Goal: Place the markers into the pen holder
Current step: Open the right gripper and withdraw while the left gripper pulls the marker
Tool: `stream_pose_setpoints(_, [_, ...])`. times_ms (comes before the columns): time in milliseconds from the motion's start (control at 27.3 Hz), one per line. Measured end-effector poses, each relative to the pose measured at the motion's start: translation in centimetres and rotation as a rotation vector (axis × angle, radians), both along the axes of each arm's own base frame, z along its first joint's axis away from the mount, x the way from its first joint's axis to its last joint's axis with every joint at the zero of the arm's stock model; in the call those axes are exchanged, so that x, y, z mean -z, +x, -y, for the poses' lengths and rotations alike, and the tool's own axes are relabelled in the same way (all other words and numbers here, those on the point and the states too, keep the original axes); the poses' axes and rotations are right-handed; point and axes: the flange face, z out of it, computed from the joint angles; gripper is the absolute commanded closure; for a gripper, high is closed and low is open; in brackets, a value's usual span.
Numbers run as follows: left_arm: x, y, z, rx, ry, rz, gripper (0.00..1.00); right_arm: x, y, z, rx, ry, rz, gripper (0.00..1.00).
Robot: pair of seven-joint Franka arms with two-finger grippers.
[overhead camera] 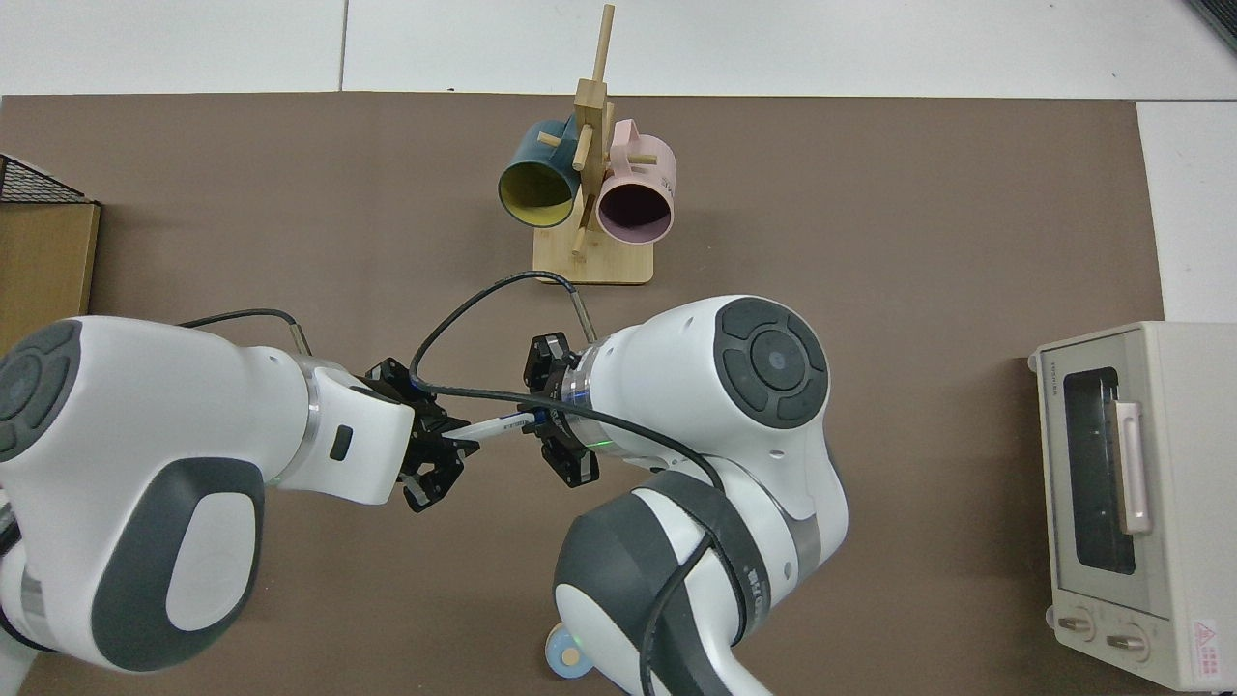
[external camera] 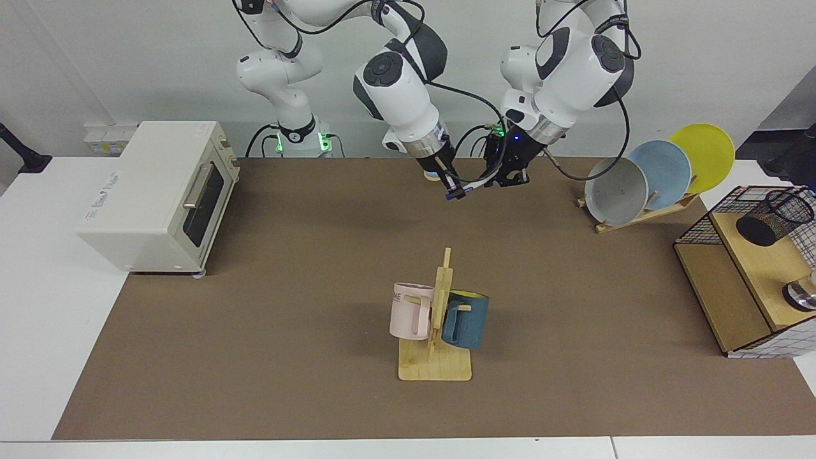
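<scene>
The marker (external camera: 475,185), a slim white barrel with a dark blue cap, hangs level above the back of the brown mat (external camera: 287,357), spanning both grippers. My right gripper (external camera: 454,190) is shut on its blue-capped end. My left gripper (external camera: 498,178) is closed around the white end. In the top view the marker (overhead camera: 491,425) runs between the left gripper (overhead camera: 437,451) and the right gripper (overhead camera: 537,421). The pen holder (external camera: 774,217), a black mesh cup, sits on top of the wooden shelf (external camera: 733,287) at the far right, well away from both grippers.
A cream toaster oven (external camera: 159,191) stands at the mat's left side. A wooden mug rack (external camera: 437,331) with a pink mug (external camera: 409,311) and a blue mug (external camera: 468,320) is mid-mat. A plate rack with three plates (external camera: 656,175) stands beside the shelf.
</scene>
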Motion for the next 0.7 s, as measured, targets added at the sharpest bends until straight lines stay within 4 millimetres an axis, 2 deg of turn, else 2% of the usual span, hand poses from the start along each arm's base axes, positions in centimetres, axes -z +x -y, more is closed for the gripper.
stream_pose_setpoints(220, [0.1,0.1,-0.4,0.000,0.024,0.006,1.00,-0.4,0.0,0.0,-0.023,0.003,0.016,0.00])
stream_pose_setpoints(403, [0.3,0.2,-0.8,0.000,0.043,0.010,1.00,-0.9,0.4,1.4,-0.105,-0.009,0.037,0.00])
stream_pose_setpoints(550, [0.3,0.3,-1.2,0.004,0.066,0.017,1.00,-1.5,1.0,4.5,-0.244,-0.029,0.049,0.00])
stream_pose_setpoints(696, [0.4,0.4,-1.5,0.004,0.082,0.022,1.00,-2.3,2.3,8.9,-0.350,-0.041,0.065,0.00])
